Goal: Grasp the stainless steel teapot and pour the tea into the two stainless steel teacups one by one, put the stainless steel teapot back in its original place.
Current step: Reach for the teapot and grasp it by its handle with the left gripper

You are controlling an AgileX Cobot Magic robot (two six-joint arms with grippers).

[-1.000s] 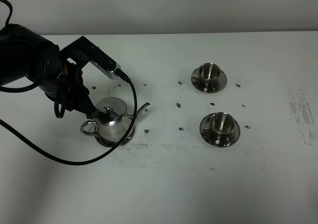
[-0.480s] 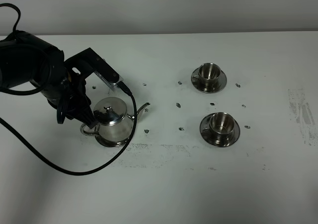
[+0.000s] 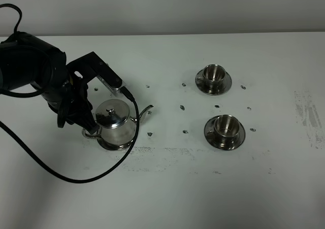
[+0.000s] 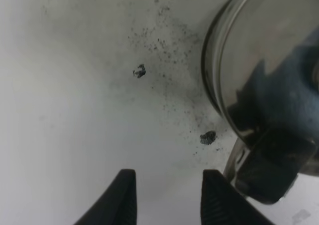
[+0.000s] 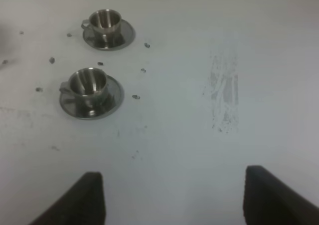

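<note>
You have one surface [image 3: 167,188]. One stainless steel teapot [image 3: 116,121] sits on its left half, its saucer [image 3: 112,145] mostly hidden beneath it. Two cups sit on the right half: the far teacup [image 3: 213,74] and the near teacup [image 3: 225,126]. Your left tool [image 4: 168,179], fingers parted, partly hides the pot's handle [image 3: 89,134]. Your right tool [image 5: 174,177] gapes wide, holding nothing.

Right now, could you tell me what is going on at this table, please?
The left gripper is down beside the stainless steel teapot, at its loop handle, with its jaws open and nothing between them. The teapot stands on its saucer, not yet lifted, spout toward the two stainless steel teacups. The right gripper is open over the bare table, holding nothing.
</note>
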